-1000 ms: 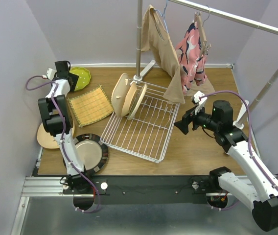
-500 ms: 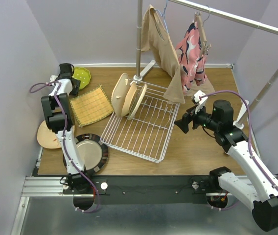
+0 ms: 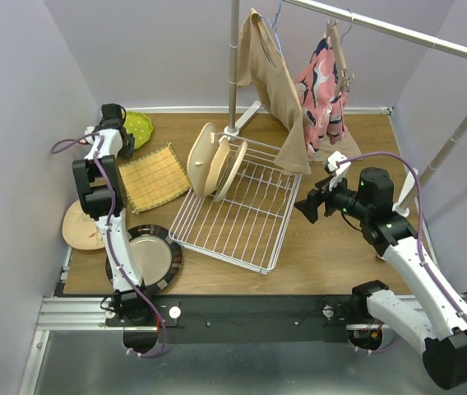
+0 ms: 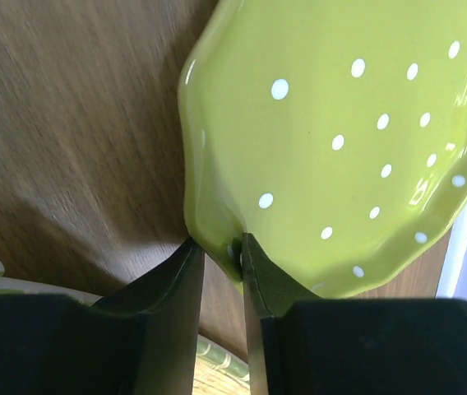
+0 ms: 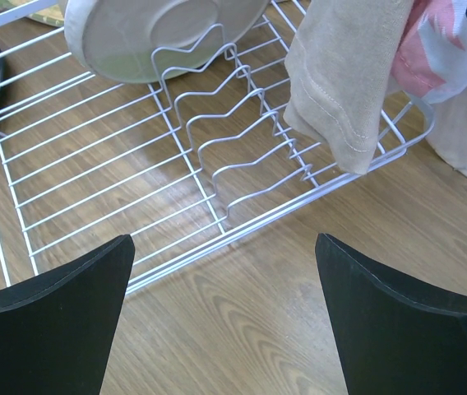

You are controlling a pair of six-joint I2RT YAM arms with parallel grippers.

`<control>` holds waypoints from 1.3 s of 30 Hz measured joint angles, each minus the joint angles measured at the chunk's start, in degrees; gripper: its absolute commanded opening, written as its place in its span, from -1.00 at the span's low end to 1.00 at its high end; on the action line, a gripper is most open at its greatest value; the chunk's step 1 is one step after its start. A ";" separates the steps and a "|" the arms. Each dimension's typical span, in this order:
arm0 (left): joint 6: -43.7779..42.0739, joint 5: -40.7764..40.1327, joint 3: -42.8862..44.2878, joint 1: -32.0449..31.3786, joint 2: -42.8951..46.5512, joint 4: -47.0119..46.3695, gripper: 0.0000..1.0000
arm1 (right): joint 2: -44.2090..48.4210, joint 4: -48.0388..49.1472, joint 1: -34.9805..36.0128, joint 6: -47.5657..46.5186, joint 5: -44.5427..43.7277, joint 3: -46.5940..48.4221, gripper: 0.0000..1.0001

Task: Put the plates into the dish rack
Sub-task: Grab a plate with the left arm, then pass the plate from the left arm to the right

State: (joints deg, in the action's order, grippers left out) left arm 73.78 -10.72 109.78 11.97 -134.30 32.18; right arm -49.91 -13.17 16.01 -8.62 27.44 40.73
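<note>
The lime green plate with white dots (image 3: 141, 128) lies at the back left of the table; in the left wrist view (image 4: 340, 140) its near rim sits between my left fingers. My left gripper (image 3: 115, 120) (image 4: 221, 243) is closing on that rim. The white wire dish rack (image 3: 225, 251) (image 5: 250, 229) stands mid-table with three plates (image 3: 213, 160) upright at its far left end; one shows in the right wrist view (image 5: 159, 33). A dark-rimmed silvery plate (image 3: 147, 257) and a cream plate (image 3: 76, 230) lie at the front left. My right gripper (image 3: 306, 207) (image 5: 224, 239) is open and empty, right of the rack.
A yellow-orange woven mat (image 3: 151, 177) lies between the lime plate and the rack. A clothes rail stand (image 3: 233, 66) rises behind the rack; a tan garment (image 3: 279, 90) (image 5: 349, 74) hangs over the rack's far right corner, a pink one (image 3: 322, 82) beside it.
My left gripper has moved down to the lime green plate's rim. The right arm has barely moved.
</note>
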 measured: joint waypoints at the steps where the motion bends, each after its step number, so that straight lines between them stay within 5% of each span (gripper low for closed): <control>1: 0.07 -0.09 0.11 0.00 -0.07 0.07 -0.52 | 0.04 0.00 0.00 0.00 -0.02 0.00 1.00; 6: 0.20 -0.81 -1.38 0.42 0.22 -3.34 -1.00 | 0.37 0.04 -0.09 0.00 -0.04 0.00 1.00; 16: -5.92 2.67 -15.04 0.61 7.34 -14.73 -1.00 | 1.64 0.22 -0.63 -0.02 -0.07 0.02 1.00; 39: -14.73 12.07 -25.68 3.48 26.43 -23.58 -1.00 | 4.09 0.22 -0.72 0.22 0.57 0.02 1.00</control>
State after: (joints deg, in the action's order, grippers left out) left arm 59.05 1.34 84.09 15.44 -107.87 8.60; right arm -45.82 -12.95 15.29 -8.40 28.01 40.75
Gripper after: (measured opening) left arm 0.021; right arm 0.996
